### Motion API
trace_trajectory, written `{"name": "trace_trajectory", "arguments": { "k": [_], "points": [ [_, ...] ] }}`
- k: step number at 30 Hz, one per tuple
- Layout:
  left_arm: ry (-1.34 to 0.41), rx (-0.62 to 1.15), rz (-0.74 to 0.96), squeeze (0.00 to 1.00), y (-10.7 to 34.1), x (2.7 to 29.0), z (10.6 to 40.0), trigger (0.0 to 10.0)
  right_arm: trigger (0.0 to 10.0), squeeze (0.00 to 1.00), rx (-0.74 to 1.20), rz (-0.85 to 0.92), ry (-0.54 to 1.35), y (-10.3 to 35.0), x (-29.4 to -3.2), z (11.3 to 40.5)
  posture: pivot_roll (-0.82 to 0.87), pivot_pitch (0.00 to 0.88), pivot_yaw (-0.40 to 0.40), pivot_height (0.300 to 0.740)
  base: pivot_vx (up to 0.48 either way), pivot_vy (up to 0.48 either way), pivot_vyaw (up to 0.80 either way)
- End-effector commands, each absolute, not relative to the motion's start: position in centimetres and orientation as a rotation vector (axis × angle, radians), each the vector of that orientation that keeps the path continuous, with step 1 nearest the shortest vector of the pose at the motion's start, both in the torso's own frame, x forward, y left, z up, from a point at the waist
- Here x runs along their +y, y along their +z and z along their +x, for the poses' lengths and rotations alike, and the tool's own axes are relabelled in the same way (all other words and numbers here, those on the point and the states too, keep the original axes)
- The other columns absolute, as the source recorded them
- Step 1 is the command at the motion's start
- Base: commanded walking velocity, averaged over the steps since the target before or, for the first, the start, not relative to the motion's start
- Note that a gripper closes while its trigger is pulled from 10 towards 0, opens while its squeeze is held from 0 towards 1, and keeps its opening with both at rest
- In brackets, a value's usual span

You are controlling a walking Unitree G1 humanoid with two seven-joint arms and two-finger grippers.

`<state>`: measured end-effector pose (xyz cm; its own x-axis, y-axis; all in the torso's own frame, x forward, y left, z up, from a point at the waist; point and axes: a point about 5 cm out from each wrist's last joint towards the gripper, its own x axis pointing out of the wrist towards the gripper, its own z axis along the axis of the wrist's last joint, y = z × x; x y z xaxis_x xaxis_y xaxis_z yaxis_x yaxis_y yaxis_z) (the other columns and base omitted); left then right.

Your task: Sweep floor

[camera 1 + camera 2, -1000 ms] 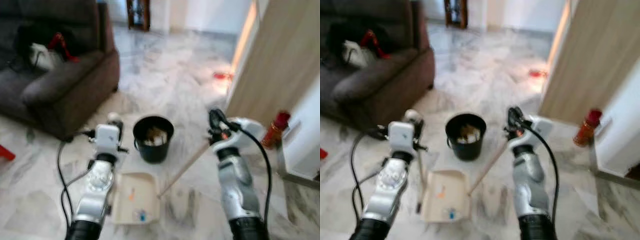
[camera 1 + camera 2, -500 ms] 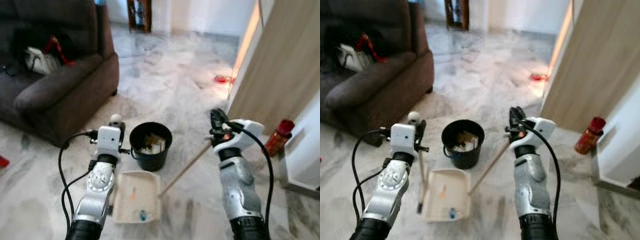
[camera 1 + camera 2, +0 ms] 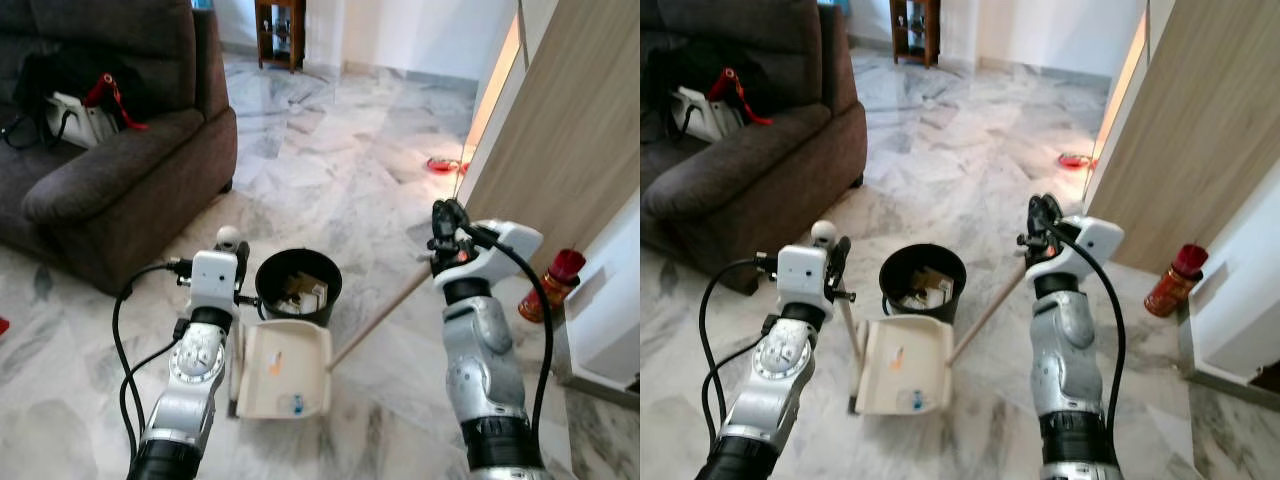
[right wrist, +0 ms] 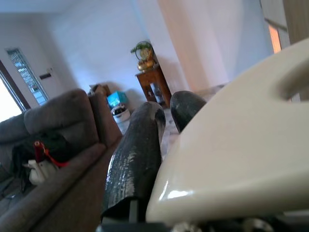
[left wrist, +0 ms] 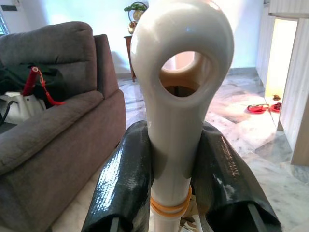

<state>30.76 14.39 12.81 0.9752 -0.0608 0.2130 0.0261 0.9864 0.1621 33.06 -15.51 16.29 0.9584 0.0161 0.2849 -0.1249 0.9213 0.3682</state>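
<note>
The robot has the left pincer (image 5: 176, 188) clamped on the white handle of the broom (image 3: 284, 369). You can see both black fingers (image 5: 123, 183) pressed against either side of the handle, just under the hanging loop. It's holding high on the handle, probably so the broom can reach the marble floor (image 3: 330, 170) while the robot stands upright. The pan's front edge sits right up against the black bin (image 3: 297, 288), which already has some scraps in it, so the next step looks like tipping the pan in. There are a few bits in the pan, an orange one and a blue one.

The right pincer (image 3: 441, 222) is up at chest height holding the top of the dustpan's handle (image 3: 378, 320), which slants down toward the dustpan's right edge. That angle makes sense for carrying the pan to the bin. From the right wrist view, the fingers (image 4: 134, 159) seem closed beside the cream handle end, but the contact itself is hidden, so that's a guess.

The head views give the whole layout: the sofa (image 3: 110, 160) on the left, the wooden door panel (image 3: 570, 130) on the right, and a red bottle (image 3: 552, 285) on the floor by it. The left wrist view is the one that actually proves the grip. It also shows red slippers (image 5: 260, 107) across the room.
</note>
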Motion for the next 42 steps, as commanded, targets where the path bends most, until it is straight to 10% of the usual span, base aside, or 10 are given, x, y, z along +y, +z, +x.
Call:
{"name": "trace_trajectory", "arguments": {
  "k": [1,42],
  "points": [
    [-0.055,-0.28,0.163,0.0,13.9,14.1,30.8,10.0,10.0,0.0,-0.42,0.415,0.08,19.4,-15.7,33.1,0.07,0.0,-0.023,0.74,0.0,0.0,0.0],
    [-0.028,-0.258,0.178,0.0,13.3,14.7,30.4,10.0,10.0,0.0,-0.606,0.437,0.065,25.7,-16.8,33.6,0.08,0.0,-0.028,0.74,0.136,0.0,0.0]
  ]
}}
